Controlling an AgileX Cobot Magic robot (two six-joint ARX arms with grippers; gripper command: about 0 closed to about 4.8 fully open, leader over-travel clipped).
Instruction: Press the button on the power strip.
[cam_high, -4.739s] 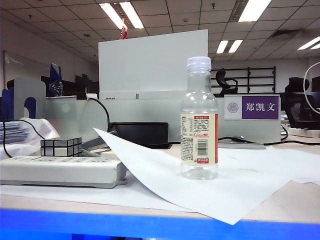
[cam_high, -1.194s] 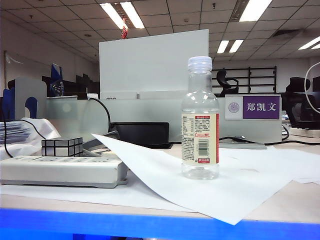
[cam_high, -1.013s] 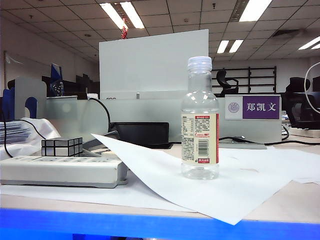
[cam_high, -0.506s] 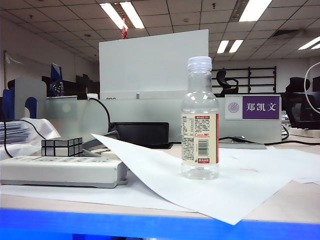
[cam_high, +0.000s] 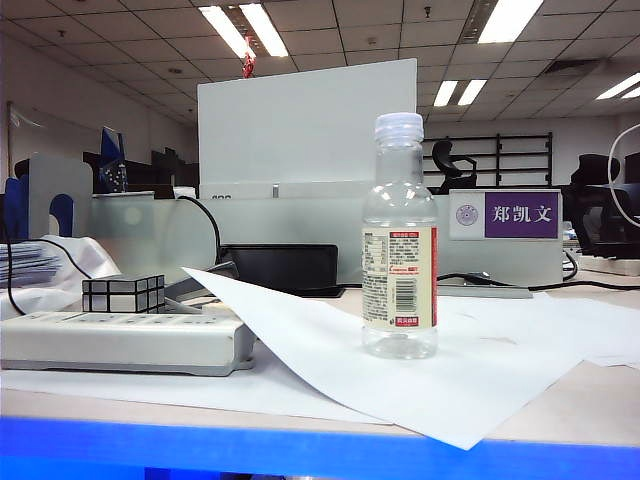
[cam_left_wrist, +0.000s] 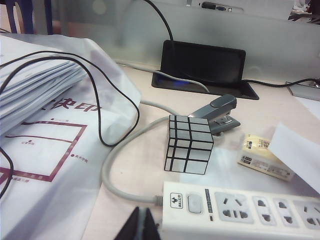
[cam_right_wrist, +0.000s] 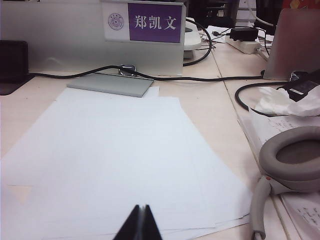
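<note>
Hovering still, left pincer (cam_left_wrist: 141, 223) pressed together well back from power strip (cam_left_wrist: 240, 210); right pincer (cam_right_wrist: 141, 220) likewise in front of paper (cam_right_wrist: 120, 160).

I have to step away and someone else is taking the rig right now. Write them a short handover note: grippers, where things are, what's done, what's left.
Left gripper: fingertips together, holding nothing, well back from the power strip at its cable end, not touching it.
Right gripper: fingertips together, empty, in front of the white paper sheets, away from the job.
The power strip lies flat at the table's left, in front of the mirror cube. Its button sits near the cable end, beside the first socket.
Done: nothing yet.
Left: move onto the button and press it; nothing shows contact yet.
</note>
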